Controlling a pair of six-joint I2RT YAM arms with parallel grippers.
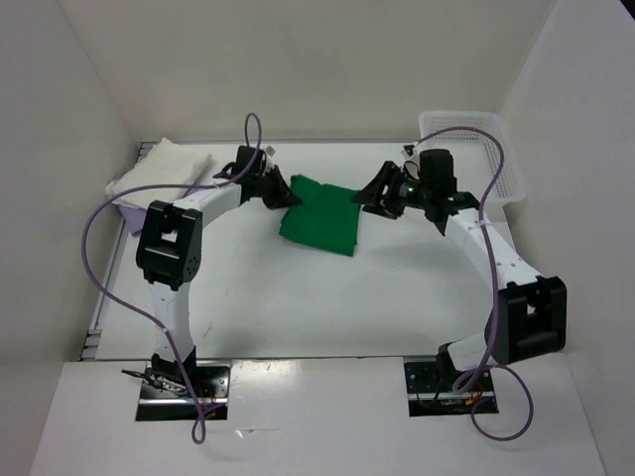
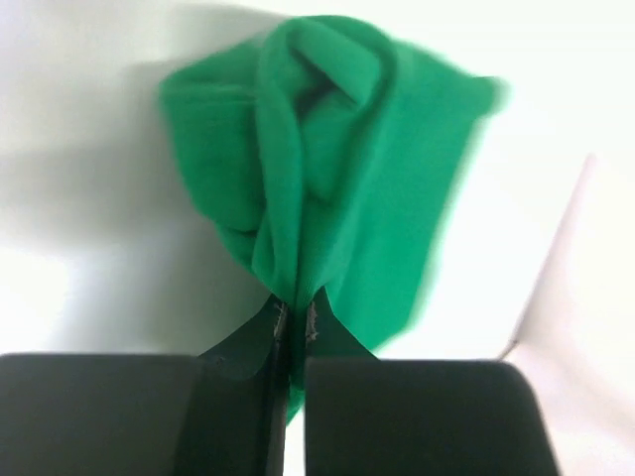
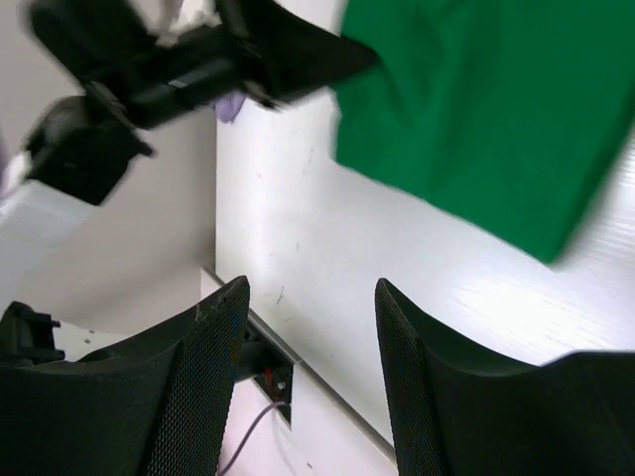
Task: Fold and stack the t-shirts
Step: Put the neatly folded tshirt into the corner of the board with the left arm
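The bright green t-shirt lies folded at the table's middle back. My left gripper is shut on its left edge; in the left wrist view the green cloth bunches out from between the closed tips. My right gripper is open and empty just right of the shirt, above the table; its wrist view shows the green shirt ahead of the spread fingers. The cream white t-shirt lies folded on the lavender purple one at the back left.
A white mesh basket stands at the back right corner. White walls enclose the table on three sides. Purple cables loop from both arms. The left arm shows in the right wrist view.
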